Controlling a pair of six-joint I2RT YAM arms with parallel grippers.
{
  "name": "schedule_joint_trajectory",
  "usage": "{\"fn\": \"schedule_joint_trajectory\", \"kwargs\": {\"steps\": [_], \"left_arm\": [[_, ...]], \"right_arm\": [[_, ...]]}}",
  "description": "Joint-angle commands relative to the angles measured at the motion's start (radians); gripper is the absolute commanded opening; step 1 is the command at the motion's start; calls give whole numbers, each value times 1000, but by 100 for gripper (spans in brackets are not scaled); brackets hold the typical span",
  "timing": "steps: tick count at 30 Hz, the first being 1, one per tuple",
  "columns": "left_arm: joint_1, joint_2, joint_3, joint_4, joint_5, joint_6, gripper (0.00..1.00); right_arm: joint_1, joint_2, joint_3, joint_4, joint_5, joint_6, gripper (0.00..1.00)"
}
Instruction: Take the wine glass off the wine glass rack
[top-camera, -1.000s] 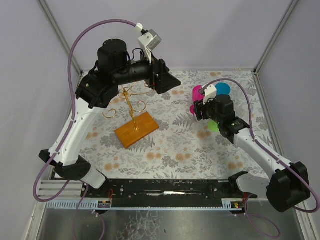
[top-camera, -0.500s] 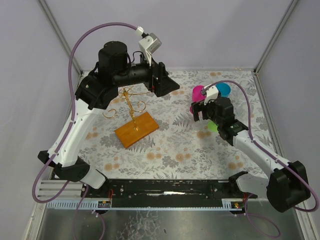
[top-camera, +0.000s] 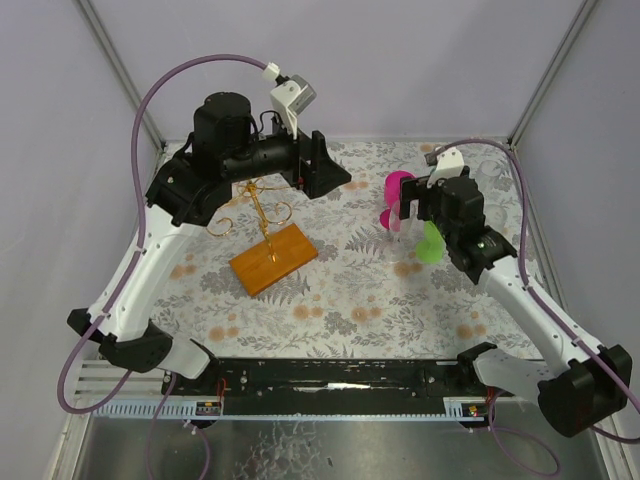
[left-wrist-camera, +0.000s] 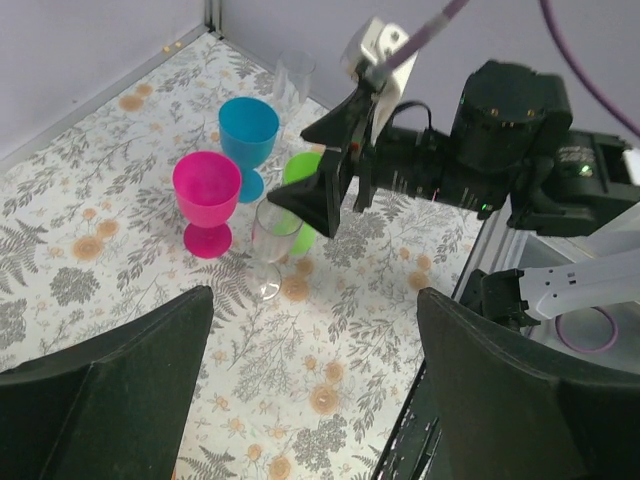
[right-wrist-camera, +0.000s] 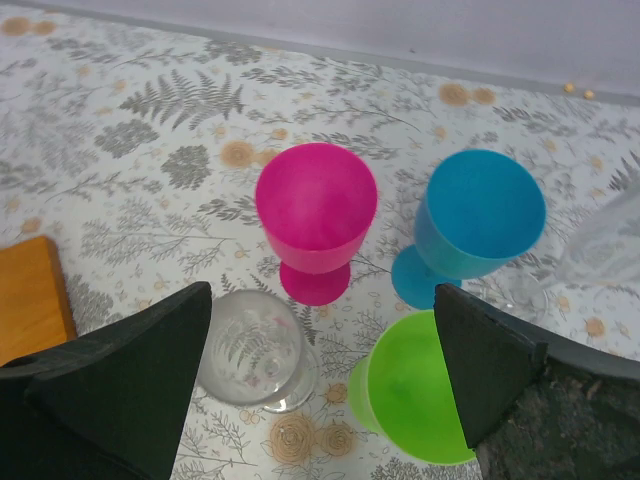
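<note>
Table (top-camera: 340, 295) under pale cloth printed with grey ferns and orange blossoms. Plain lavender walls (top-camera: 420, 60), metal corner posts (top-camera: 118, 70). Wine glass rack (top-camera: 272, 258) stands left of centre on wooden base. Clear wine glass (right-wrist-camera: 250, 348) upright on cloth at right, off rack, beside pink goblet (right-wrist-camera: 316, 205), blue goblet (right-wrist-camera: 480, 215), green goblet (right-wrist-camera: 410, 395). Right gripper (right-wrist-camera: 322, 292) above them — fingers spread, holding nothing. Left gripper (top-camera: 330, 172) raised beyond rack — released, holding nothing.
</note>
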Motion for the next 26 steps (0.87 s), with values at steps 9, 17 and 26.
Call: {"fn": "schedule_joint_trajectory", "kwargs": {"steps": [9,17,26], "left_arm": [[7,-40,-44,-54,-77,50,83],[-3,-102,-190,-95,19,59,83],[-82,-111,-286,-84,12,74,83]], "right_arm": [[4,10,127,-340,260,232,99],[3,-68,92,-367,286,254,99],[3,-68,86,-345,286,233,99]]}}
